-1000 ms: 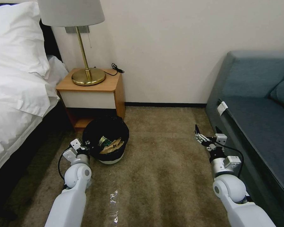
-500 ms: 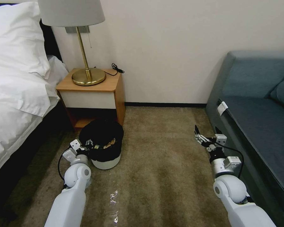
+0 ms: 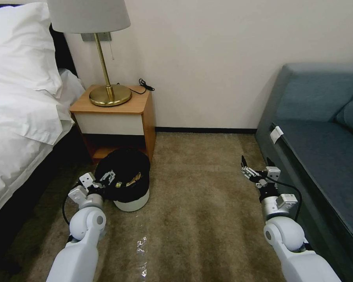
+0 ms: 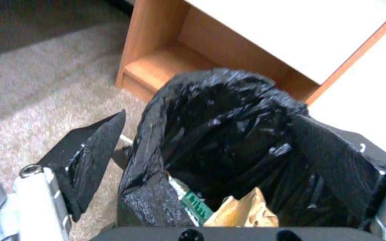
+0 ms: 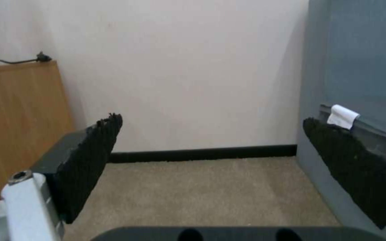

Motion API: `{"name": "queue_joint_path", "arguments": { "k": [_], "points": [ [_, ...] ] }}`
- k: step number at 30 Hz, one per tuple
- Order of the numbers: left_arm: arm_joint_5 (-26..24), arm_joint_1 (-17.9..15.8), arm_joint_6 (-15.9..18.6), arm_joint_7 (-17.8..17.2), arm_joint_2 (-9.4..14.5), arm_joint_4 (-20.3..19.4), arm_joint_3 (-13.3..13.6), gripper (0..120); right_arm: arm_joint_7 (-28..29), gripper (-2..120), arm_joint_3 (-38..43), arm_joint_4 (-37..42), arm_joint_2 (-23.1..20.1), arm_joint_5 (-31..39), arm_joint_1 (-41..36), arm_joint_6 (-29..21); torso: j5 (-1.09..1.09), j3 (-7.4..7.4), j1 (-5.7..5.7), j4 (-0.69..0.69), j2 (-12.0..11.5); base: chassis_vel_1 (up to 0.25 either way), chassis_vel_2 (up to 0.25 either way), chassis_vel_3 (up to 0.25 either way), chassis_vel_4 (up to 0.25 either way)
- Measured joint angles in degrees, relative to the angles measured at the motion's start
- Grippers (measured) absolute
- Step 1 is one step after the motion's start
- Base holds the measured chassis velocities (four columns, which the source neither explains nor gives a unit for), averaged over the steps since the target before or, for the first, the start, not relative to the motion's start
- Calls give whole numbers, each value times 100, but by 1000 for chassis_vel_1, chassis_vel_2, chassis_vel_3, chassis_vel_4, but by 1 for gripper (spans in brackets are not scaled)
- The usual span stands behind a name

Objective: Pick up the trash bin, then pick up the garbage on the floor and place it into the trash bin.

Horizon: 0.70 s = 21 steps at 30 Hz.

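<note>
Change: Since a second ago the trash bin [image 3: 125,184] has gone from tipped toward the robot, its mouth and contents in plain sight, to standing nearly upright on the carpet [image 3: 200,203], a little to the left and nearer the robot; the left arm has swung slightly outward with it.

Left gripper [image 3: 106,181]: spread, not pinching. In the left wrist view one pad [image 4: 95,152] is outside the bin's black bag [image 4: 219,134] and the other [image 4: 336,157] lies against the liner on the far side, so the rim sits between the fingers without being clamped.

Trash bin: on the floor just in front of the nightstand's open lower shelf, beside the bed [image 3: 19,117], white body below, liner folded over the rim.

Garbage: a crumpled brown paper bag [image 4: 246,212] and a piece with a green label [image 4: 195,202] lie inside the bin, seen from the left wrist.

Right gripper [image 3: 256,166]: fingers wide apart, holding nothing, hovering over bare carpet next to the blue sofa [image 3: 321,129]; idle.

Floor: a clear crinkled scrap of plastic [image 3: 142,254] lies on the carpet between the two arms, near the robot.

Meaning for the task: my reading is that the bin has been set down and let go with litter already in it, so the job looks close to done; whether the clear scrap counts as leftover garbage I cannot tell.
</note>
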Motion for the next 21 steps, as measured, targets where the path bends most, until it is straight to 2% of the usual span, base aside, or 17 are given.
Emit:
{"name": "queue_joint_path", "arguments": {
  "k": [4,5,6,8,9,11,12,14,15,17,18,19,20,21],
  "points": [
    [239,213,139,-87,33,-490,-24,100,-22,100,-9,-7,28,-34,-17,22,0,0,0,0,0,0,0,0,0],
    [564,313,230,-72,61,-673,-39,100,-30,100,0,-2,35,-40,-28,25,0,0,0,0,0,0,0,0,0],
    [564,313,230,-72,61,-673,-39,100,-30,100,0,-2,35,-40,-28,25,0,0,0,0,0,0,0,0,0],
    [994,388,267,87,103,-756,-85,100,-41,100,32,19,53,-42,-39,34,0,0,0,0,0,0,0,0,0],
    [994,388,267,87,103,-756,-85,100,-41,100,32,19,53,-42,-39,34,0,0,0,0,0,0,0,0,0],
    [1388,455,271,421,180,-769,-154,100,-55,100,77,23,87,-51,-51,50,-1,0,0,0,0,0,0,0,0],
    [1388,455,271,421,180,-769,-154,100,-55,100,77,23,87,-51,-51,50,-1,0,0,0,0,0,0,0,0],
    [1680,512,258,843,265,-770,-243,100,-67,100,118,13,123,-86,-70,88,-1,0,0,0,0,0,0,0,0],
    [1680,512,258,843,265,-770,-243,100,-67,100,118,13,123,-86,-70,88,-1,0,0,0,0,0,0,0,0],
    [2298,613,101,1877,379,-778,-453,99,-113,100,218,-82,194,-279,-127,190,0,0,0,0,0,0,0,0,0],
    [2298,613,101,1877,379,-778,-453,99,-113,100,218,-82,194,-279,-127,190,0,0,0,0,0,0,0,0,0],
    [2472,659,64,2220,412,-816,-508,99,-128,100,245,-103,214,-325,-154,214,-1,0,1,0,0,0,0,0,0],
    [2472,659,64,2220,412,-816,-508,99,-128,100,245,-103,214,-325,-154,214,-1,0,1,0,0,0,0,0,0],
    [2593,676,-34,2449,433,-837,-537,99,-131,100,261,-105,246,-342,-178,222,0,0,0,0,0,0,0,0,0]
  ]
}}
